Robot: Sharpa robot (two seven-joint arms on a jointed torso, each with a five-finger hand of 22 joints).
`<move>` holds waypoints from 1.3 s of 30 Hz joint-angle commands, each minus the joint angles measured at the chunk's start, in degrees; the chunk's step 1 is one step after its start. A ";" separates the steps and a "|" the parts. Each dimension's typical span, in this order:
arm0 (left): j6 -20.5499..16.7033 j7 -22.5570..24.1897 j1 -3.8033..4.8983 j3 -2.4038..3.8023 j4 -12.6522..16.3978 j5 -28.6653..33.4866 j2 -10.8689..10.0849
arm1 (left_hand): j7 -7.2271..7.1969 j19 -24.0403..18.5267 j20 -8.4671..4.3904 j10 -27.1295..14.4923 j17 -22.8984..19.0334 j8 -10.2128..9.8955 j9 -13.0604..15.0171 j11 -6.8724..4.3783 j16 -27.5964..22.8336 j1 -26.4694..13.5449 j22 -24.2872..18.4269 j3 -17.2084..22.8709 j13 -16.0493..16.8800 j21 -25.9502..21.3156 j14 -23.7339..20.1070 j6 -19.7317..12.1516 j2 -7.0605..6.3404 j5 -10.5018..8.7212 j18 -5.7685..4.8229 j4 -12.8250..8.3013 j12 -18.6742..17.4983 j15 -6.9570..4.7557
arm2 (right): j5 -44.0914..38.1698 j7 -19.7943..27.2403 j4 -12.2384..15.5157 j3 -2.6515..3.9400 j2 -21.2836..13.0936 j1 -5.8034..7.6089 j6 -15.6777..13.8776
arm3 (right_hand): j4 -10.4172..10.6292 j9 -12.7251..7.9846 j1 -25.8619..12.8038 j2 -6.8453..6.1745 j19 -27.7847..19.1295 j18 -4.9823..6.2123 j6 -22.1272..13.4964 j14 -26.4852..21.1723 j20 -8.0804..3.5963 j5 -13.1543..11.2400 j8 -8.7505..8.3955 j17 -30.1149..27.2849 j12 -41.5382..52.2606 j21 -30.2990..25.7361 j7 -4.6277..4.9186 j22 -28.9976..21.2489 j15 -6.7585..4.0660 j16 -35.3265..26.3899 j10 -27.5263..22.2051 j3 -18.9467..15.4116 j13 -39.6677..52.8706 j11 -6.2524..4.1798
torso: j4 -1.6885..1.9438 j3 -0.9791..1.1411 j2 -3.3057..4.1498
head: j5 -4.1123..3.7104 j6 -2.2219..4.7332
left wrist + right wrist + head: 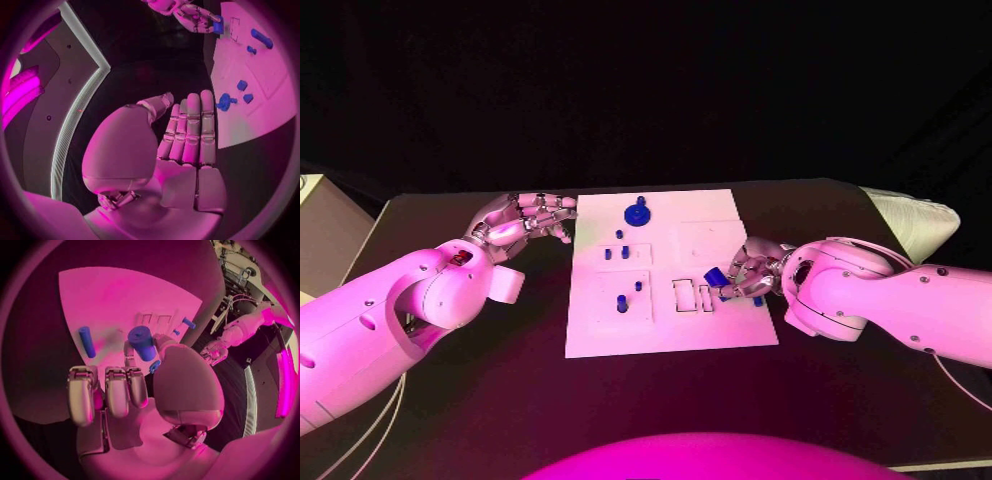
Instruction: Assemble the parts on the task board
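The white task board (678, 325) lies mid-table. My right hand (747, 272) hovers at its right edge and pinches a blue cylinder part (715, 275) between thumb and finger, well above the board, just right of the rectangular slots (692, 295). In the right wrist view the held part (142, 342) points at the board, and another blue cylinder (86, 341) lies flat on the board beside the hand. A blue round part (638, 213) and small blue pegs (620, 302) stand on the board's left half. My left hand (524, 222) sits off the board's far left corner, fingers straight (190, 127), holding nothing.
A white bundle (913, 222) lies at the table's far right corner. A beige box (322, 235) stands beyond the left edge. Black table surface (502, 350) stretches left of and in front of the board.
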 commanded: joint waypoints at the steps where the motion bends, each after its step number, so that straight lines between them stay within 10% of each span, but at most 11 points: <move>1: 1.32 0.36 -0.07 0.04 0.13 -0.11 0.12 | 0.12 0.39 0.09 -0.58 0.10 0.29 0.06 0.00 -0.39 -0.24 -0.13 -0.09 0.07 -0.31 -0.18 -0.50 0.38 -0.14 0.33 0.48 0.32 0.05 | 3.22 -0.16 0.39 -0.01 0.71 0.15 -0.45 | -2.00 0.50 -0.96 -0.18 5.68 -1.07 0.69 5.05 -0.35 -0.32 0.66 10.55 -0.27 0.31 -0.48 13.55 -0.40 0.27 4.39 2.30 12.76 -0.30 | 0.04 -0.05 0.01 | -0.08 -0.01; 39: 2.10 -0.16 -0.07 0.04 0.29 -0.24 -0.05 | 0.12 0.39 0.19 -0.85 0.15 0.36 0.07 0.04 -0.43 -0.74 -0.39 -0.01 0.02 -0.68 -0.24 -0.61 0.53 -0.10 0.33 1.03 0.46 0.13 | 0.90 -0.43 -4.77 -0.26 8.51 -0.63 2.25 | -1.93 1.26 -8.51 -1.16 5.68 -1.09 0.64 5.08 -0.31 -2.39 1.68 10.83 -1.06 0.37 -0.58 13.65 -0.40 0.33 3.97 -2.06 12.27 -0.33 | 0.02 -0.05 0.04 | 0.31 -0.52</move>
